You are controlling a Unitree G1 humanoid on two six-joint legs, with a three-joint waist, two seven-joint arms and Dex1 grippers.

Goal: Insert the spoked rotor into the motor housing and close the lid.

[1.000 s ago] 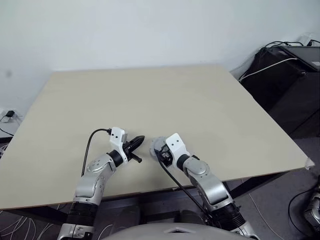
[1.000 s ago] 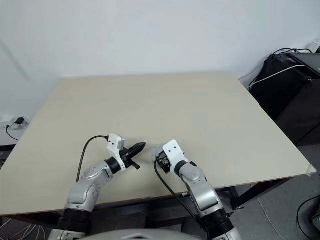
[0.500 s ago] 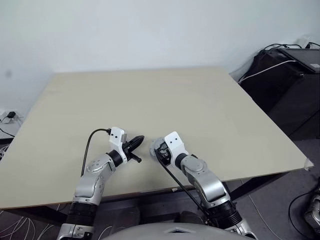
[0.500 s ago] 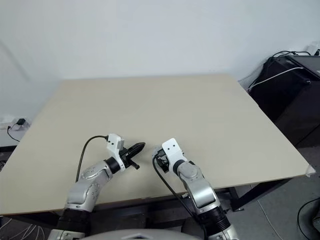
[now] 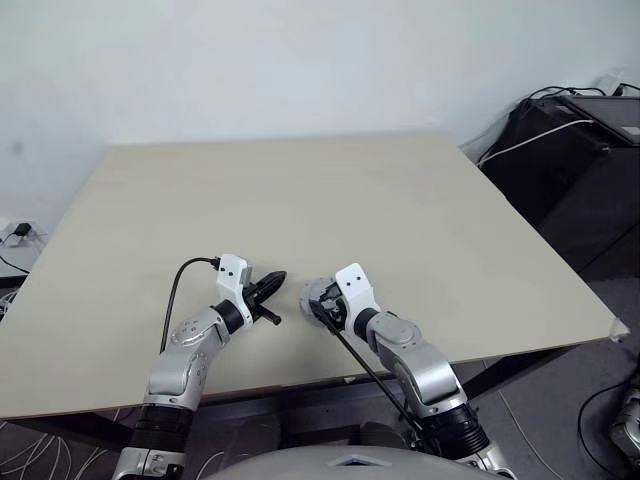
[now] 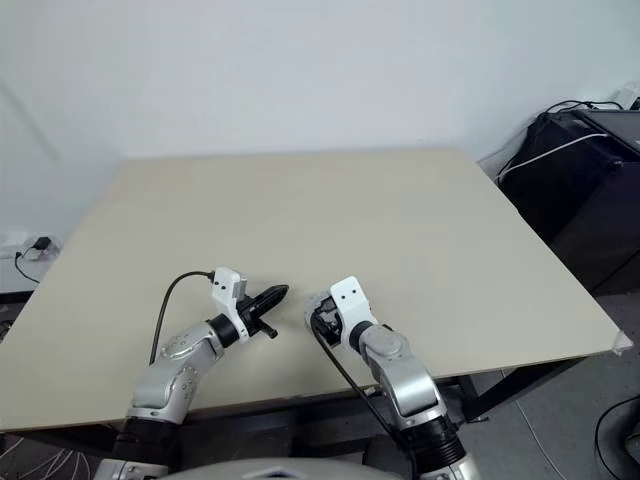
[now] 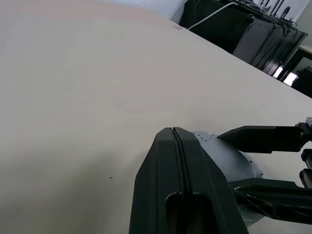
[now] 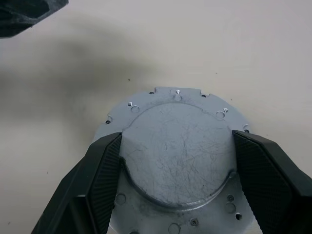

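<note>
Near the front edge of the pale desk (image 5: 330, 190), the robot's right hand (image 8: 175, 161) is set down over a round silvery-grey metal disc (image 8: 178, 146). Going by its plain grey face with a raised round centre, this looks like the lid, lying flat on the desk with that face up. The two black fingers (image 8: 105, 165) stand wide, one on each side of the raised centre, right up against its edge. Whether they actually press on it I cannot tell.

The left hand (image 5: 272, 283) hangs just to the left of the disc, close to it but apart, its tip aimed toward the right hand. Its two fingers are pressed together with nothing between them.

From the head views the disc is mostly covered by the right wrist: only a sliver of grey metal (image 6: 316, 303) peeks out at the left of the white wrist block. The right wrist view gives the detail: a scratched central face, a flat outer flange with small screw holes round it and a notched edge. It also catches a dark corner of the left hand (image 8: 27, 12) and its shadow on the desk.

The left wrist view shows the closed seam of the left hand's fingers (image 7: 178, 146) up close. Beyond them is the curved grey side of the disc (image 7: 234, 161), with the right hand's black fingers (image 7: 265, 139) reaching in over it.

Dark cases with cables (image 5: 570, 150) stand off the desk's right side.
</note>
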